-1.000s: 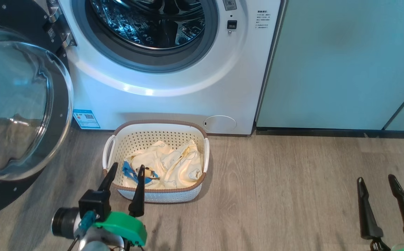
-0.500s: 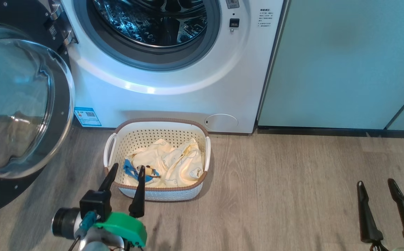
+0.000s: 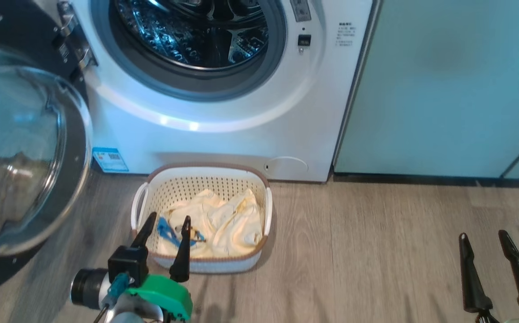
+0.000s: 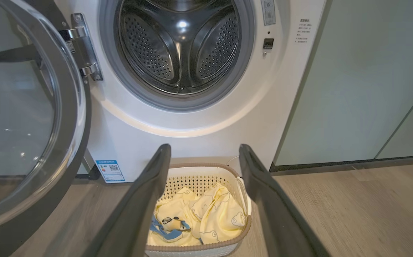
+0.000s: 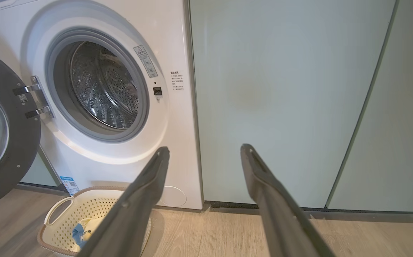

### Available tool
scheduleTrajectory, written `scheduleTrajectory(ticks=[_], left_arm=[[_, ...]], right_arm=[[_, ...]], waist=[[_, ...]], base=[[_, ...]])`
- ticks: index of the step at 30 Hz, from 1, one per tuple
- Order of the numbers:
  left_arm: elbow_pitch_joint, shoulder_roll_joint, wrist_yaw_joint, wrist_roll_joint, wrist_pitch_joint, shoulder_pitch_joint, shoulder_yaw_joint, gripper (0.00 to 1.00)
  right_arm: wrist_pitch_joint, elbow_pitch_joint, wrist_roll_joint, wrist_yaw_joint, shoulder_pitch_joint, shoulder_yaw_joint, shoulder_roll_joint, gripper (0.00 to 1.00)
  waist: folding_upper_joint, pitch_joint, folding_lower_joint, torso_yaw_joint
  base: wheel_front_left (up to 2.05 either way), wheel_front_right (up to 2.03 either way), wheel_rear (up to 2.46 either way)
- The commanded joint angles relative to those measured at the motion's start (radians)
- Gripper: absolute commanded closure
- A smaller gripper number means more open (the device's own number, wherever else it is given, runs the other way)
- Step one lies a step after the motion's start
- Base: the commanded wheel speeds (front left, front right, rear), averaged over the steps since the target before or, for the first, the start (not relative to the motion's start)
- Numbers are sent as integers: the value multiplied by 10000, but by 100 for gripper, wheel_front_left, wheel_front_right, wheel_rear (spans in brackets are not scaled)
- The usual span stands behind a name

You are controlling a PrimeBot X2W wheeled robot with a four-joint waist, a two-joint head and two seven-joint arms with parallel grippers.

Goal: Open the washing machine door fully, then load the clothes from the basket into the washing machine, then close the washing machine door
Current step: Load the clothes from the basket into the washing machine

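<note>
**Fig.** Round, black-ringed glass washing machine door (image 3: 26,157) standing open at left; soft yellow-cream clothes (image 3: 223,220) lying in the cream perforated plastic basket (image 3: 205,167).

Left to right: one door, hinged to one big white front-loading washing machine (image 3: 241,116) with an empty steel drum (image 3: 196,31); left gripper (image 3: 169,217), jaws spread and holding nothing, poised over the basket's near rim; one basket on the grey wooden floor (image 3: 353,251) just before the washer, holding a crumpled heap whose garment count cannot be told, plus one blue scrap (image 3: 164,229); pale green cabinet doors (image 3: 443,89); right gripper (image 3: 483,234), likewise spread, well apart. The cloth is judged light, limp and unbreakable: pinch a raised fold near the heap's middle and expect it to drape and trail.
</note>
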Motion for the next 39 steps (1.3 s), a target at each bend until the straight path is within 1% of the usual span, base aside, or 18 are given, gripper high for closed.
scheduleTrajectory(ticks=[1, 7, 13, 31, 39], left_arm=[[-407, 202, 41, -10, -47, -432, 301, 0], [-459, 228, 36, -40, -74, -469, 266, 0], [-465, 252, 62, -59, -86, -461, 224, 0], [-384, 312, 232, -116, -86, -524, 102, 0], [-277, 290, 207, -203, 98, -670, -50, 0]], right_arm=[[-95, -314, 54, -27, -360, 187, -156, 0], [-95, -287, 59, -27, -407, 197, -156, 0], [-95, -285, 52, -27, -423, 209, -156, 0], [-95, -284, 40, -27, -502, 156, -156, 0], [-95, -347, 24, -27, -575, 70, -156, 0]], waist=[[0, 28, 0, 4], [0, 81, 0, 30], [0, 136, 0, 39], [0, 322, 0, 44], [0, 662, 0, 222]], base=[[213, -211, -1], [164, -164, 0], [82, -82, 0], [4, -4, 0], [0, 0, 0]])
